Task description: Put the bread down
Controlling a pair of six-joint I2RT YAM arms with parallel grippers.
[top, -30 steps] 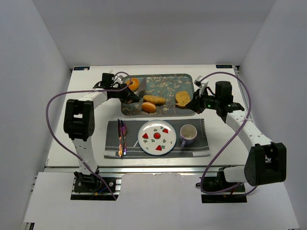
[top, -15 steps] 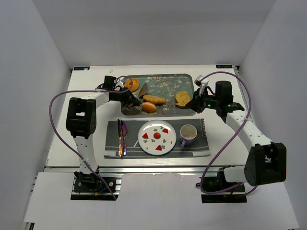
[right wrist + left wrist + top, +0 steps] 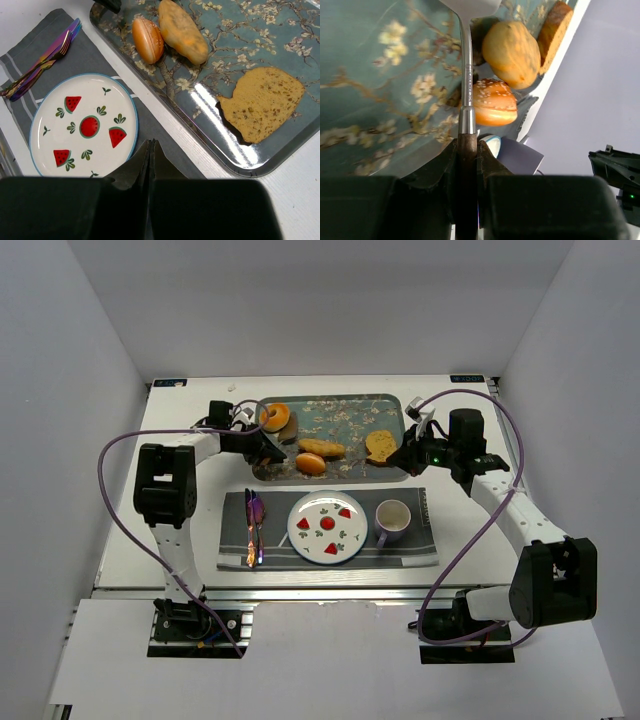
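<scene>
Bread: a small golden-orange ring of bread [image 3: 274, 417] lies flat in the far-left corner of a teal blossom-printed metal tray [image 3: 345, 415]. It is out of the left wrist view.
Tool: the left gripper [image 3: 467, 150] is clamped narrow on the dark wooden handle of a steel-bladed spatula [image 3: 465, 75].
Bearing: the bread sits just beside the blade, off to its left. Whether the blade's edge is under the ring or only beside it, I cannot tell.
Axis: a ring has no long side, so the approach angle matters little – blade height matters more.
Nearer arm: the left, by far.
Other arm: the right gripper [image 3: 151, 142] has its fingers pressed together on nothing and hangs over the tray's near-right edge, well apart from the bread.
Neighbours: a round sesame bun [image 3: 492, 102], a golden oblong roll [image 3: 512, 47] and a flat brown toast slice [image 3: 262, 100] lie mid-tray to the right.
Likely goal: a white watermelon-print plate [image 3: 350, 535] on a grey striped placemat [image 3: 420, 540], nearer than the tray – my guess from the layout.
Room: iridescent cutlery [image 3: 253, 525] lies to the left of the plate and a lilac mug [image 3: 392, 520] to its right. The white worktop [image 3: 455, 540] is walled on three sides.
</scene>
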